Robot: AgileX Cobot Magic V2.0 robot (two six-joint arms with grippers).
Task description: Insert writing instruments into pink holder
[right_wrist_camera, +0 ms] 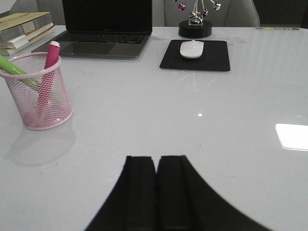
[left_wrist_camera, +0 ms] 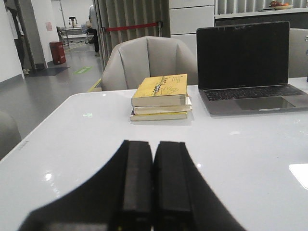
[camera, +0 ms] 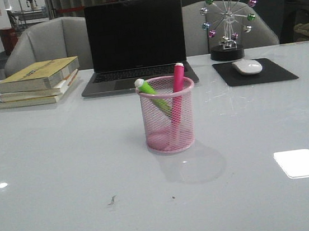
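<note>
The pink holder (camera: 170,126) stands upright mid-table in the front view. Inside it lean a lime green marker (camera: 153,96) and a bright pink marker (camera: 177,90), their pale cap ends poking above the rim. The right wrist view shows the same pink holder (right_wrist_camera: 42,101) with the pink marker (right_wrist_camera: 48,72) and green marker (right_wrist_camera: 17,70) in it, well off to one side of my right gripper (right_wrist_camera: 156,159), which is shut on nothing. My left gripper (left_wrist_camera: 153,143) is shut and empty too, high over bare table. Neither gripper appears in the front view.
A stack of books (camera: 39,82) lies at the back left, an open laptop (camera: 136,44) behind the holder. At the back right a white mouse (camera: 247,67) rests on a black pad (camera: 253,72), with a ball-wheel ornament (camera: 227,22) behind. Chairs stand beyond the table.
</note>
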